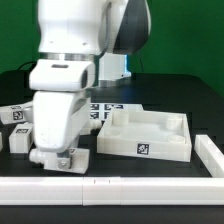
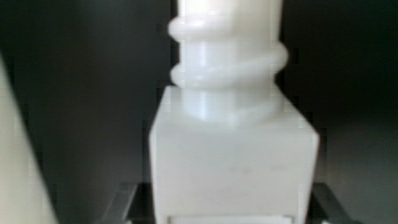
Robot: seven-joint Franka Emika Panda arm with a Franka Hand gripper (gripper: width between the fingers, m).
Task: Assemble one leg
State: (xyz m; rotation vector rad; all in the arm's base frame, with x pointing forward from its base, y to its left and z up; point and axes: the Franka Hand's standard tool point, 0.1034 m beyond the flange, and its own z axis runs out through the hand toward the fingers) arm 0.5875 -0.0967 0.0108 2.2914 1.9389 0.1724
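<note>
The black surface (image 1: 180, 100) fills the exterior view, and the white Franka arm (image 1: 75, 40) stands over its left half as that view shows it, reaching straight down. On the exterior view's right lies a large white square tray-like plastic piece (image 1: 120, 140) with raised walls. Its near wall bears one black-and-white square tag (image 1: 143, 150), and the pattern is too small to make out. A long white rail (image 1: 150, 186) runs along the front edge of the surface and turns back at the exterior view's right. Behind the tray-like piece, flat on the surface, is the marker board (image 1: 108, 108), partly hidden by the arm, with several square tags showing.

The hand (image 1: 60, 158) is down at the surface, just beside the tray-like piece's left wall in the exterior view. It is clamped on the leg (image 1: 68, 158), a small white oblong plastic block, one tagged face of which shows between the fingertips. In the wrist view the hand (image 2: 228, 208) has its two dark fingers (image 2: 128, 205) pressed against opposite sides of the leg (image 2: 231, 150), only as far apart as the block is wide. The leg's short round ridged peg (image 2: 222, 50) points away from the hand.

Two more white tagged blocks (image 1: 14, 115) (image 1: 18, 140) lie at the exterior view's far left, apart from the hand.
</note>
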